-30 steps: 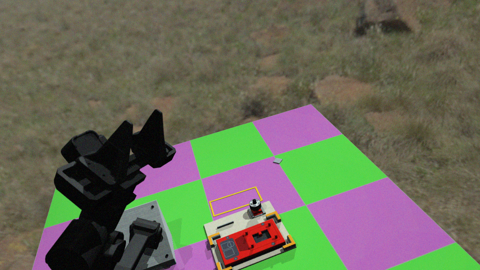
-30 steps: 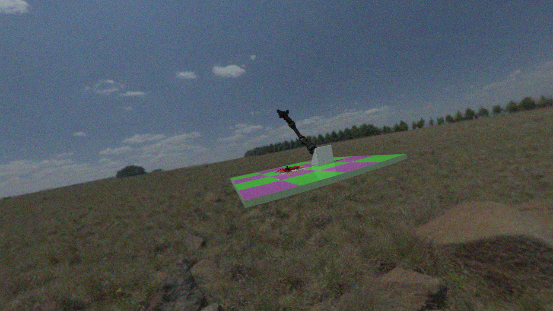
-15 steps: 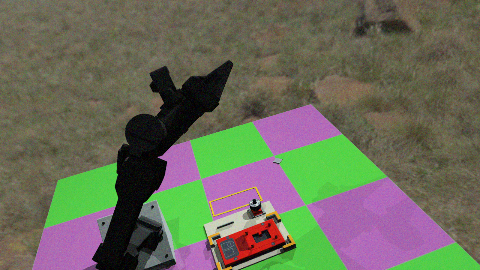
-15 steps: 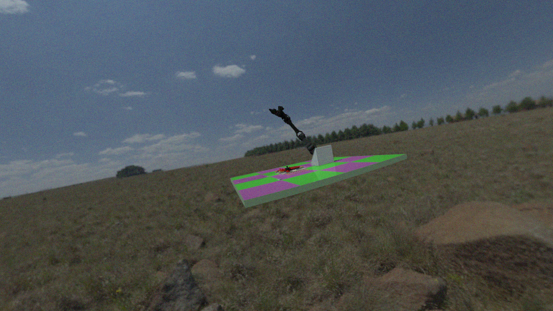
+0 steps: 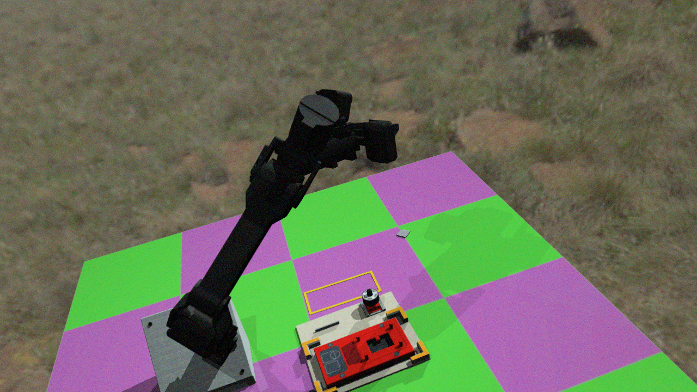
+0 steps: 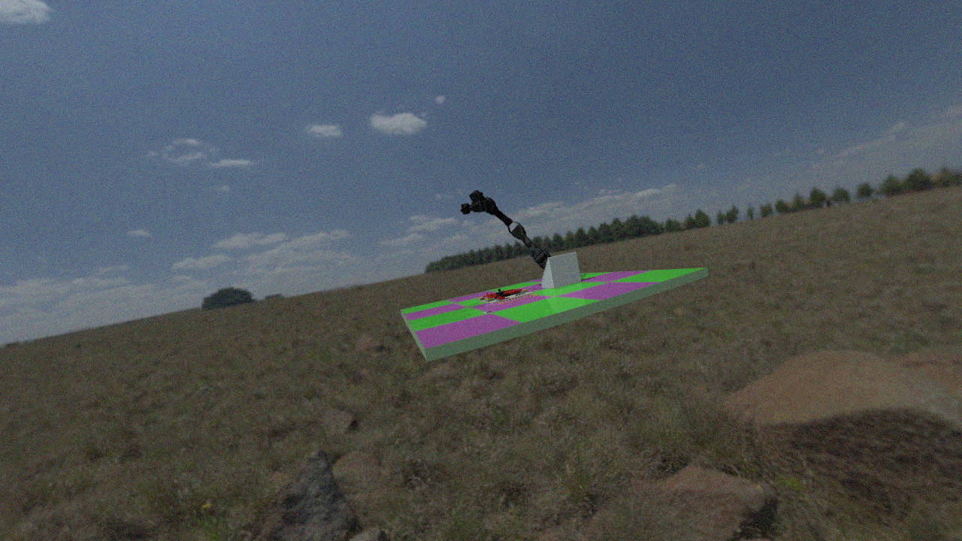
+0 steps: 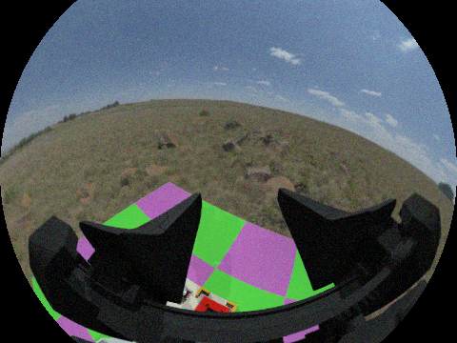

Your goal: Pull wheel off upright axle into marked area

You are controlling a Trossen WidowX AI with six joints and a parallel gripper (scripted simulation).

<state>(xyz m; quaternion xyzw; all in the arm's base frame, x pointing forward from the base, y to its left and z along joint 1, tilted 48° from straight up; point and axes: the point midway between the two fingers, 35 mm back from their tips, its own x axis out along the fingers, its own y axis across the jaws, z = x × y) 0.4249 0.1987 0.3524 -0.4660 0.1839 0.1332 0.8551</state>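
Observation:
The wheel (image 5: 371, 298), black with a light hub face, sits on the upright axle (image 5: 369, 292), whose dark tip shows above it. They stand on a small red and grey holder near the back right corner of the pale board. The marked area, a yellow outline (image 5: 338, 282), lies on the table just behind the board with nothing inside it. My gripper (image 7: 240, 196) is open and empty, high above the table and far from the wheel. In the top view its fingertips cannot be made out. In the wrist view the left finger hides most of the wheel.
The pale board (image 5: 311, 331) bears a red plate (image 5: 350, 356) between yellow corner brackets and a thin dark bar (image 5: 326, 326). A small grey tile (image 5: 403, 233) lies behind the marked area. The arm's metal base (image 5: 160, 341) stands left of the board.

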